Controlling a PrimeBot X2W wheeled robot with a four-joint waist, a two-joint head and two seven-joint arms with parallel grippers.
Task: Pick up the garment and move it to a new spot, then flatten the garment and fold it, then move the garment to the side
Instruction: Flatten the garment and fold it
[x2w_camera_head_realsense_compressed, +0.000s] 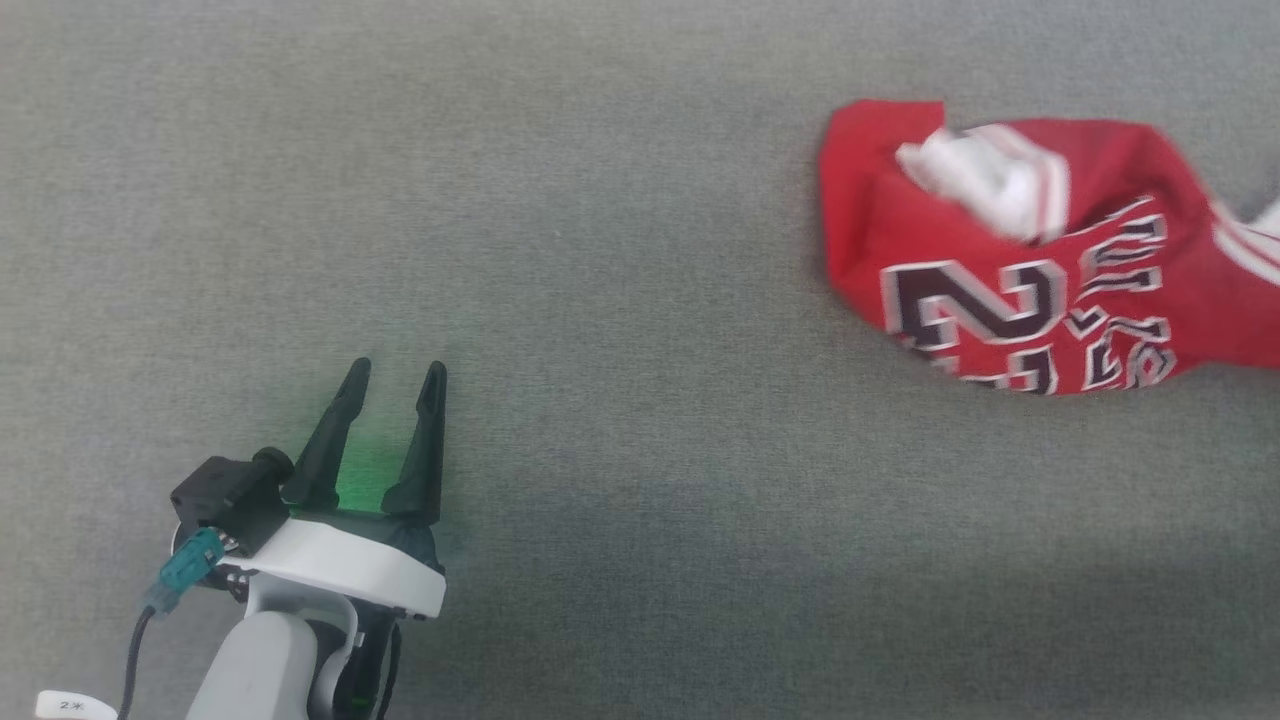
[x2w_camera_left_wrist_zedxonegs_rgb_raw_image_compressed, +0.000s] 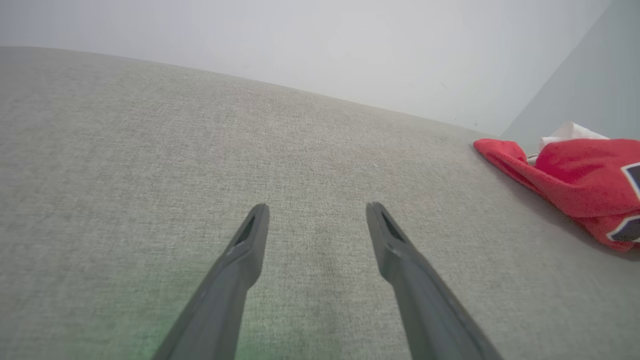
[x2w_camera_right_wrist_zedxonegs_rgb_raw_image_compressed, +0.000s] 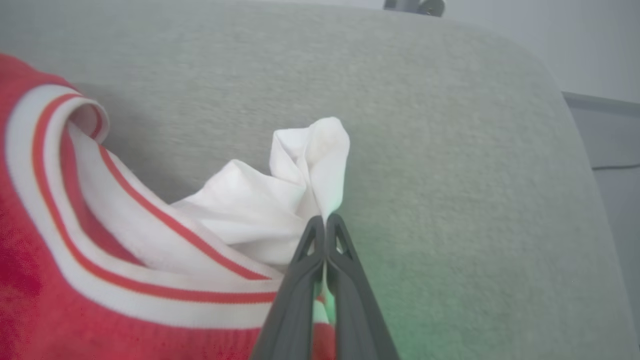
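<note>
The garment (x2w_camera_head_realsense_compressed: 1030, 240) lies crumpled at the right of the head view, red with white sleeves, its dark "23" and lettering facing up. From the left wrist view its red bulk (x2w_camera_left_wrist_zedxonegs_rgb_raw_image_compressed: 575, 180) sits far right. My left gripper (x2w_camera_head_realsense_compressed: 398, 375) hovers open at the lower left over bare cloth, well apart from the garment, and its two fingers (x2w_camera_left_wrist_zedxonegs_rgb_raw_image_compressed: 316, 212) stand spread with nothing between them. In the right wrist view my right gripper (x2w_camera_right_wrist_zedxonegs_rgb_raw_image_compressed: 326, 220) is shut on a white sleeve fold of the garment (x2w_camera_right_wrist_zedxonegs_rgb_raw_image_compressed: 280, 200), beside the striped trim (x2w_camera_right_wrist_zedxonegs_rgb_raw_image_compressed: 125, 200).
Everything rests on a grey fabric surface (x2w_camera_head_realsense_compressed: 600, 250). Its far edge meets a pale wall (x2w_camera_left_wrist_zedxonegs_rgb_raw_image_compressed: 350, 45) in the left wrist view. In the right wrist view the surface (x2w_camera_right_wrist_zedxonegs_rgb_raw_image_compressed: 450, 150) rounds off at the right, with floor beyond it.
</note>
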